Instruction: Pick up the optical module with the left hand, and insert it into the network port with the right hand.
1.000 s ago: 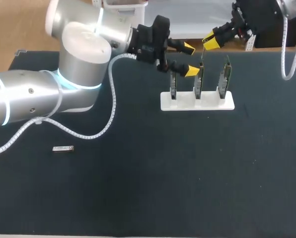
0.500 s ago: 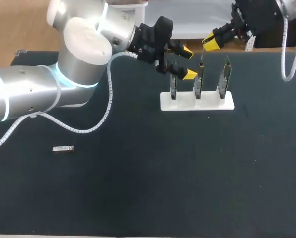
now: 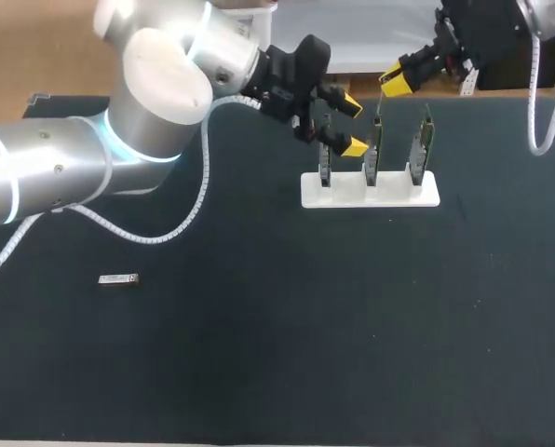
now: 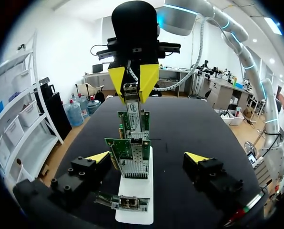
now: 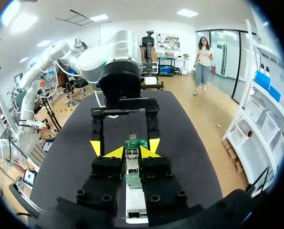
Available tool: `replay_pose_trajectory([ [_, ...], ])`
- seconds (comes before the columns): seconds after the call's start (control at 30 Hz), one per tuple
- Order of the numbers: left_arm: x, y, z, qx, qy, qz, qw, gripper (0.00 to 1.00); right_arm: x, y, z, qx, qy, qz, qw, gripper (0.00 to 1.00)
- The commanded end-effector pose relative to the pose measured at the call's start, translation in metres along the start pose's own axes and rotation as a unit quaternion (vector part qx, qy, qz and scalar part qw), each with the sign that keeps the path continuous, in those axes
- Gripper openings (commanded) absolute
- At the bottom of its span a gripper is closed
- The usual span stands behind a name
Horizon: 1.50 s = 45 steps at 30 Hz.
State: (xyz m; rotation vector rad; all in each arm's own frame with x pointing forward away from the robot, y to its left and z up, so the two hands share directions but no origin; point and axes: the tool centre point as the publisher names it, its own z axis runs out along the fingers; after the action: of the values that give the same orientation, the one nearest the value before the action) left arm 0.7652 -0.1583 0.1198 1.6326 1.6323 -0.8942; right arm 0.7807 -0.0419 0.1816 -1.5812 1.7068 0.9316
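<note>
A white stand [image 3: 389, 196] holds three upright green network cards [image 3: 373, 149], seen close up in the left wrist view as cards [image 4: 132, 157] between my open fingers. My left gripper [image 3: 354, 124] [image 4: 147, 157] stands open around the left end of the card row, holding nothing. My right gripper [image 3: 394, 82] [image 5: 132, 152] hovers just beyond the middle card, shut on a small metal optical module [image 5: 131, 161]. From the left wrist it appears as the right gripper [image 4: 132, 81] with the module [image 4: 131, 90] pointing at the cards.
A second small silver module [image 3: 119, 278] lies on the dark table [image 3: 287, 345] at the near left, well away from both arms. My left arm's white cable [image 3: 198, 200] loops over the table left of the stand.
My left gripper has shifted slightly toward the near side, closer around the cards, as its arm swung back. The right gripper and its module have stayed put.
</note>
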Motion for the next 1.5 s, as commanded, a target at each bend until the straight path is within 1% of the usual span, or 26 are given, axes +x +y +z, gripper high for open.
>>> replay_pose_trajectory([
  [0.03,-0.003,0.005,0.003,0.004,0.015,0.002,1.000,1.00,0.000,0.005,-0.001,0.005,0.000,-0.001,1.000,0.00],
  [0.33,0.000,0.007,0.006,0.005,0.033,-0.005,0.999,1.00,0.001,0.004,-0.002,0.006,-0.001,0.000,1.000,0.00],
  [1.1,0.006,0.010,0.010,0.015,0.042,-0.013,0.999,1.00,0.002,-0.003,-0.003,0.005,0.000,0.001,1.000,0.00],
  [1.43,0.008,0.007,0.011,0.017,0.042,-0.016,0.999,1.00,0.003,-0.002,-0.004,0.004,0.001,0.000,1.000,0.00],
  [1.5,0.008,0.006,0.012,0.021,0.047,-0.011,0.999,1.00,0.003,-0.002,-0.004,0.004,0.002,0.000,1.000,0.00],
])
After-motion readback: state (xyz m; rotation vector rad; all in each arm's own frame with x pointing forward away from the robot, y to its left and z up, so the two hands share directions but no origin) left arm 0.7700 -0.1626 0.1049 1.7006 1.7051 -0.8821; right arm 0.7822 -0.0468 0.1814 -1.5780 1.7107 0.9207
